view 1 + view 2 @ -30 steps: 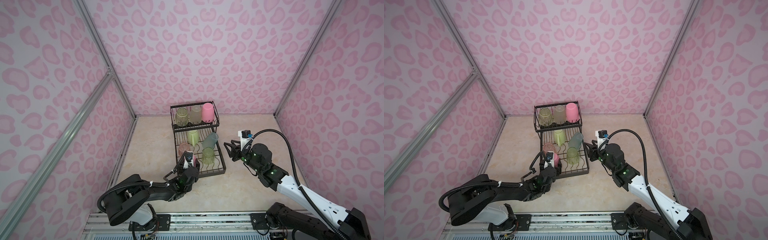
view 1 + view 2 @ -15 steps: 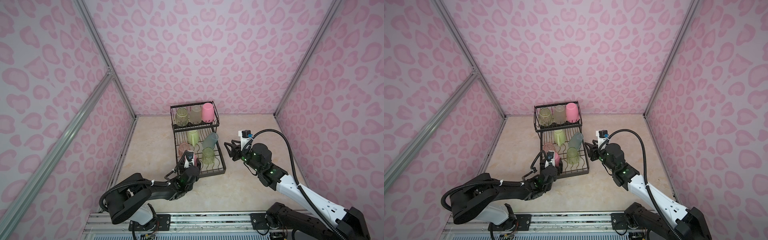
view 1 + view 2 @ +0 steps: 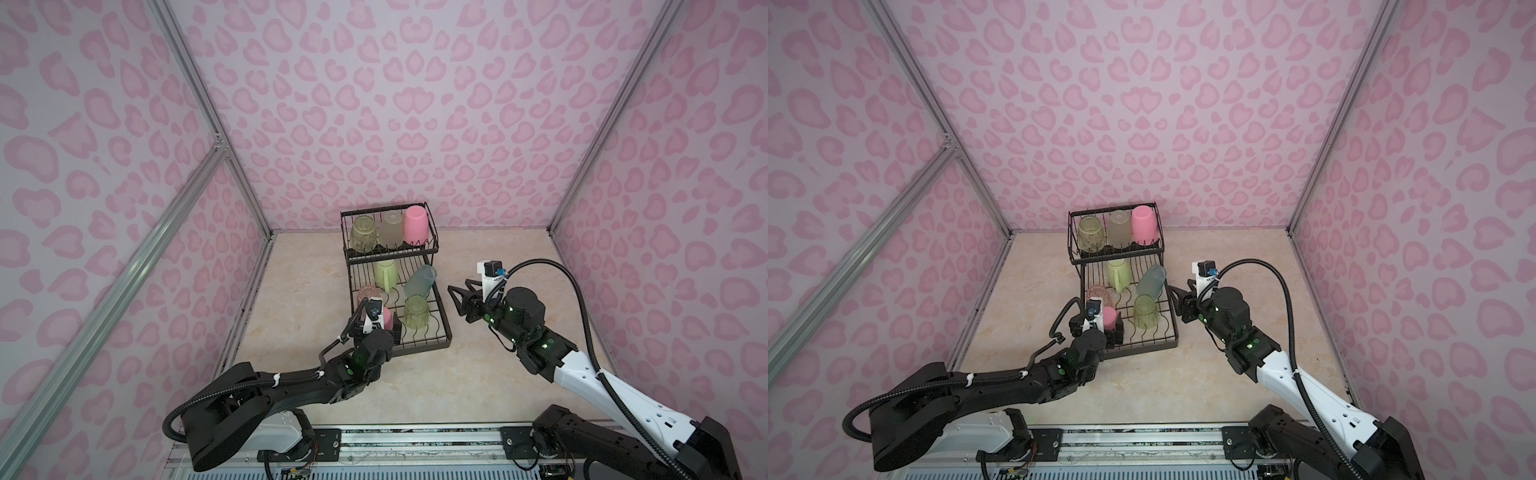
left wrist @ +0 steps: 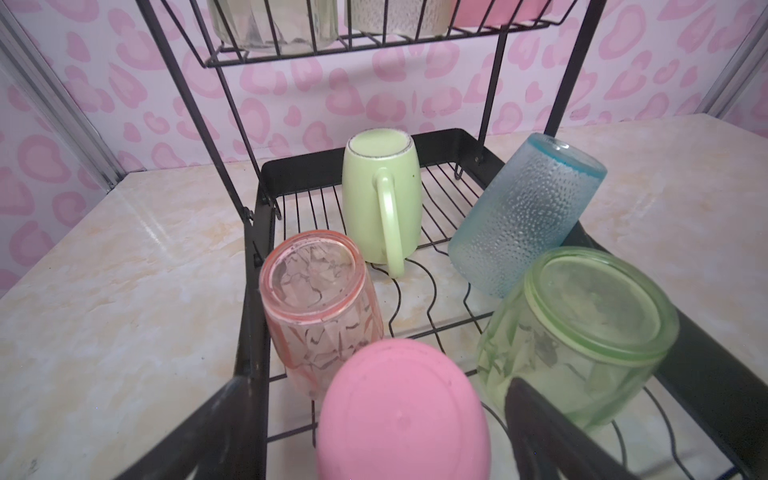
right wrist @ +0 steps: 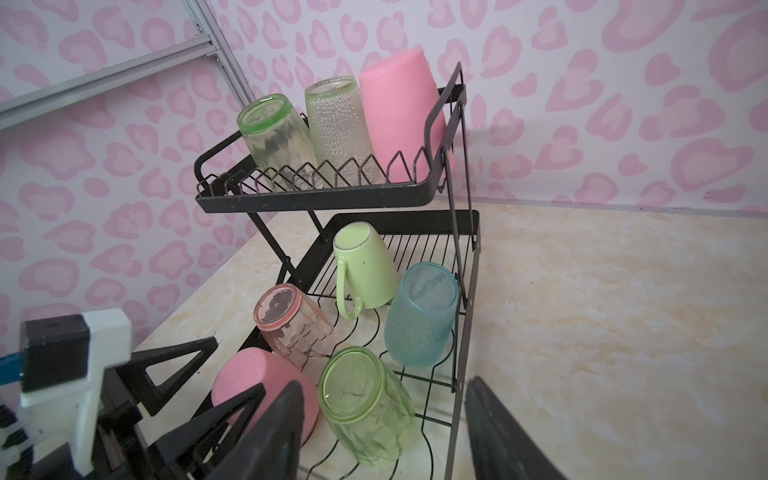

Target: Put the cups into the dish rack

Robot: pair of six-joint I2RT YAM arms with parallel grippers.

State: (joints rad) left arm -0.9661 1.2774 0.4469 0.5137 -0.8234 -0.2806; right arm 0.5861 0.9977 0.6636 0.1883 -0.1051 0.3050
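Left pincer point(image 4: 380, 382): jaws apart, straddling inverted opaque pink plastic cup point(image 4: 403, 415) in black wire dish rack point(image 4: 253, 332) lower tray. Right pincer point(image 5: 386, 382): jaws apart, empty.

The dish rack point(image 5: 332, 204) is made of thin black wire and flat matt-black bands, apparently metal. The pink cup point(image 4: 403, 411) at the lower tray's near edge is opaque, smooth, matt plastic. The teal cup point(image 4: 523, 216) is pebbled and translucent, the yellow-green cup point(image 4: 582, 332) beside it faceted and glossy. The marbled tabletop point(image 4: 124, 291) has a soft sheen.
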